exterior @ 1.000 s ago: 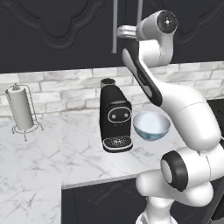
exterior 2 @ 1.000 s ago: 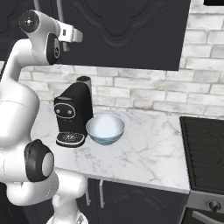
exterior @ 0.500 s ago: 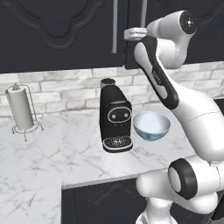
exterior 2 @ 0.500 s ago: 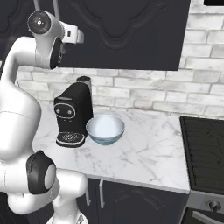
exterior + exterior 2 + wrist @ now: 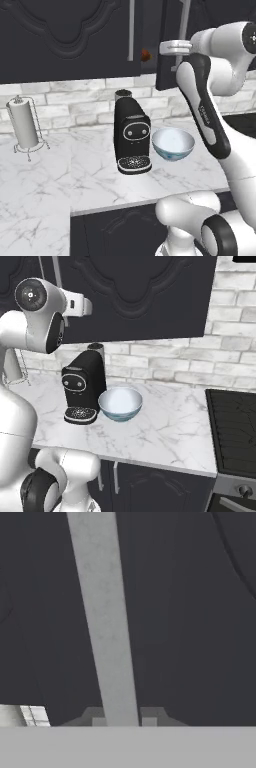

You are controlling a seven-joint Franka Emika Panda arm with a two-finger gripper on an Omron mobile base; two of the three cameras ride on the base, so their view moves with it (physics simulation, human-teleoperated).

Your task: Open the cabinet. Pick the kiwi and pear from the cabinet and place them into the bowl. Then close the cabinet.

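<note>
Cabinet [image 5: 70, 35] right door part-open, claw [image 5: 176, 55] pinching its silver handle [image 5: 105, 622].
Needed next: wider swing, then reach above bowl [image 5: 173, 143] for fruit.

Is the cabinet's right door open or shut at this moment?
Partly open. In the left base view the cabinet's right door stands swung out from the left door, showing a gap with something reddish inside.

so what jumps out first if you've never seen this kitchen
The white arm reaching up, its gripper shut on the silver bar handle of the black cabinet; the right door is partly open, with something small and reddish-brown in the gap. Below, on the marble counter, a black coffee machine stands beside the pale bowl.
</note>
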